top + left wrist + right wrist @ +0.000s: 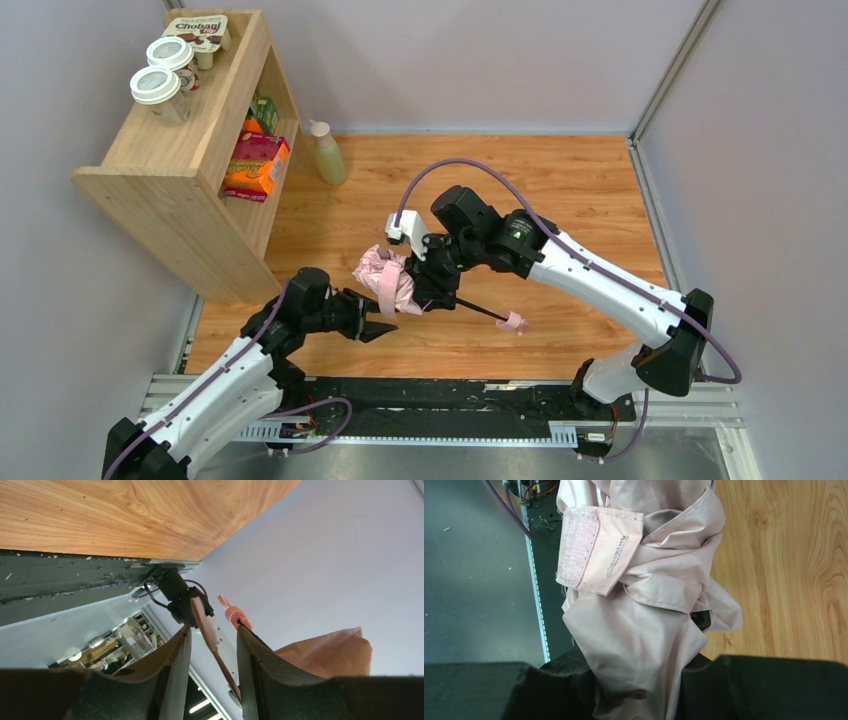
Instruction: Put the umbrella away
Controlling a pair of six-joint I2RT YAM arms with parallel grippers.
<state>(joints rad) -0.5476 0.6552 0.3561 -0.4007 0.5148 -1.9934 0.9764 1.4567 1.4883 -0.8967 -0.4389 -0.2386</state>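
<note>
Closest to the lens, the right arm's fingers (484, 690) are clamping a bunch of pale pink canopy (644, 630) between them, so I'm holding the umbrella (385, 278) up on that side.

Working down by size, the wooden worktop (560, 190) is lying under everything, and the shelf (170, 170) is standing at its far left side. The umbrella is hanging just off the shelf's near right corner, clear of it. Its black shaft (480, 308) is pointing away from the shelf, with the small pink handle (516, 323) sitting at the end farthest from it.

On the shelf side of the bundle, the left arm's fingers (165, 675) are standing part way apart, released. The closure strap (212, 642) is dangling in the gap between them; I cannot tell whether either one is touching it.

I'm judging the step in hand to be fastening the gathered canopy, with the stowing itself not yet begun. The next move is calling for a firm pinch on that strap. After that comes a pull around the folds while the right side is steadying them, since the loose fabric is looking likely to slip or bulge.
</note>
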